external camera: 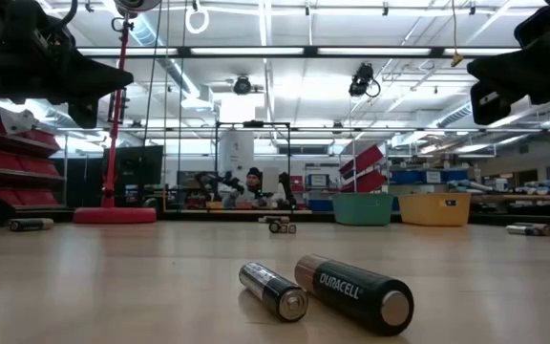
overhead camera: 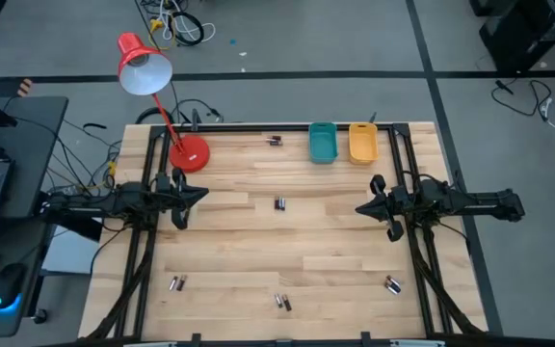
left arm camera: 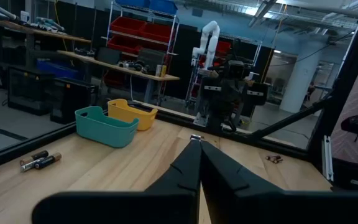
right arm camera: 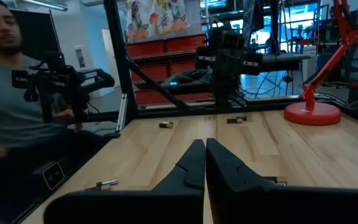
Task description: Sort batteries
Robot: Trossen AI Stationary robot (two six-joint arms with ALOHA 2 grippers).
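Five small clusters of batteries lie scattered on the wooden table as I look down on it. One cluster sits at the far edge, just left of the teal bin; another lies near the middle of the table. Three more sit along the near edge: one at the left, one in the centre, one at the right. From table height I see the near-centre pair as two dark cells lying side by side, touching or nearly so, the larger one marked Duracell and a thinner one to its left.

My left gripper hangs above the left side of the table, its fingers pressed together with nothing between them. My right gripper hangs above the right side, pointing back toward the left one, likewise closed and empty. Both are well apart from every battery.

At the far edge the orange bin stands just right of the teal one. A red desk lamp has its base on the far left corner. A person sits beyond the table in the right wrist view.
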